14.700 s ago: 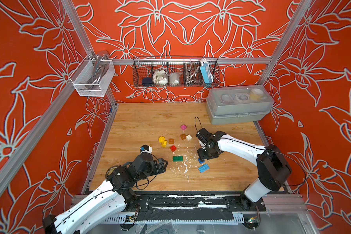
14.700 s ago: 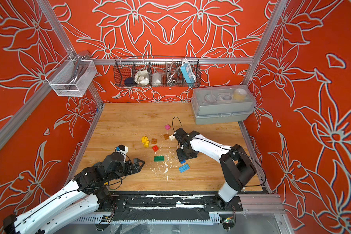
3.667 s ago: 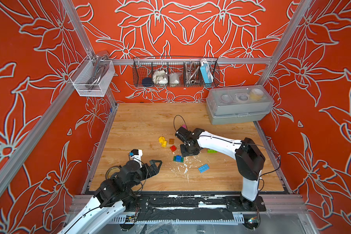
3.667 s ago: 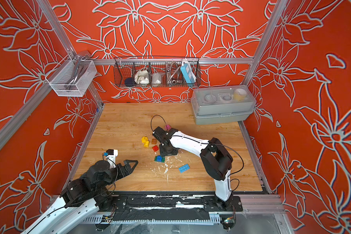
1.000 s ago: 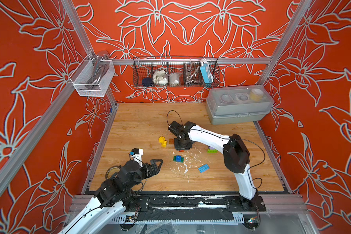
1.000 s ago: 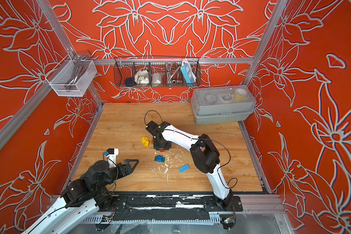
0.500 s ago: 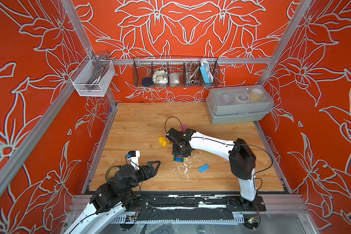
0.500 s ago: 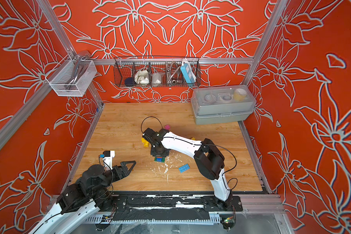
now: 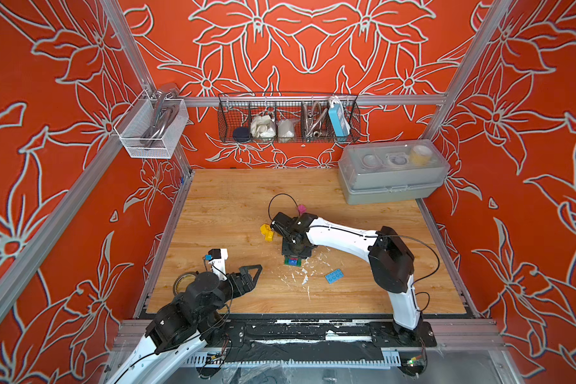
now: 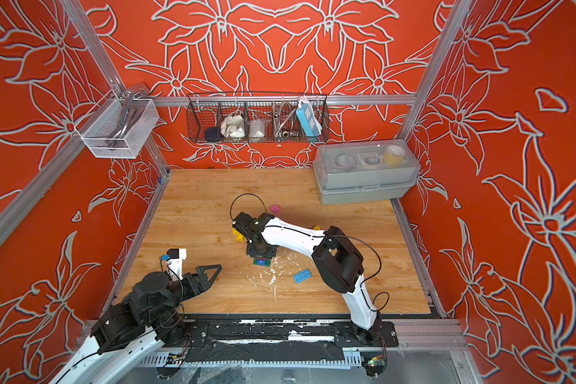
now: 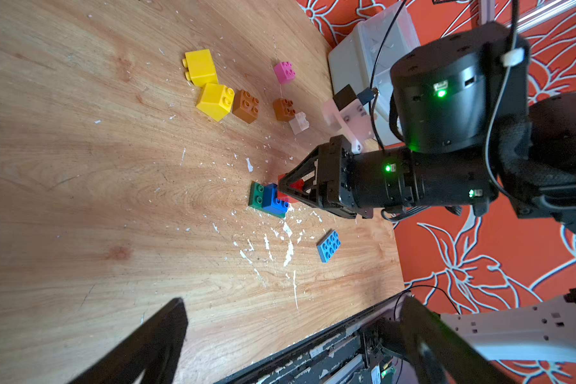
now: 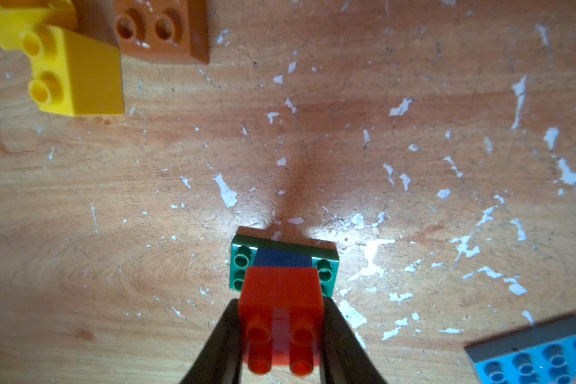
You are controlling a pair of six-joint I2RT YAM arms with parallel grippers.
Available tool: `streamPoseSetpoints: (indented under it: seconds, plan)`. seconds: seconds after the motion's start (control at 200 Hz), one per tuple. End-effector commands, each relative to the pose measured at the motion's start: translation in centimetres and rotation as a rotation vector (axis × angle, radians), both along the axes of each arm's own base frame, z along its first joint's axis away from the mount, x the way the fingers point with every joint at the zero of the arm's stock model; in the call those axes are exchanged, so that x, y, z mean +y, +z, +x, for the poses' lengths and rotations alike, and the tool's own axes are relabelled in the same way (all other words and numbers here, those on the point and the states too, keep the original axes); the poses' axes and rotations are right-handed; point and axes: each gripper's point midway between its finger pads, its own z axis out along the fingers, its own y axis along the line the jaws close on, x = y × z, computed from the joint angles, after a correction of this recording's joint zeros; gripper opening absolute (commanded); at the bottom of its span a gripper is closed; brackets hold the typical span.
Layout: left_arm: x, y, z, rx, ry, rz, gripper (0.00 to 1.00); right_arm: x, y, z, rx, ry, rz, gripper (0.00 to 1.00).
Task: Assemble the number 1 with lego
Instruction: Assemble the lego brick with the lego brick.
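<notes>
My right gripper point(image 12: 280, 304) has just brought the red brick point(image 12: 280, 289), held tight, to the blue brick point(image 12: 281, 258) on the green plate point(image 12: 241, 262). I think pressing comes next. My left gripper point(image 11: 295, 297) is wide open.

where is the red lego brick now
In the right wrist view the small red plastic brick is clamped in the right tool, just over the blue brick on the green studded plate, around the middle of the wooden table.
</notes>
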Motion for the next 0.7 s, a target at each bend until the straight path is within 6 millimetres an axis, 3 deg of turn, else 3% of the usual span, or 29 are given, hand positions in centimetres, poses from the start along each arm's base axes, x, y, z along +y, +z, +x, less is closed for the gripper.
streamPoseSetpoints:
  seconds: [0.0, 0.335, 0.696]
  plan:
    - [0.2, -0.6, 0.3, 0.004, 0.014, 0.015, 1.00, -0.9, -1.7, 0.2, 0.015, -0.016, -0.060, 0.08]
    - [0.1, -0.7, 0.4, 0.009, 0.012, 0.022, 1.00, -0.2, -0.9, -0.7, 0.015, 0.000, -0.046, 0.07]
    - [0.2, -0.6, 0.3, 0.002, 0.014, 0.016, 1.00, -0.8, 1.8, -0.1, -0.038, 0.004, -0.051, 0.07]
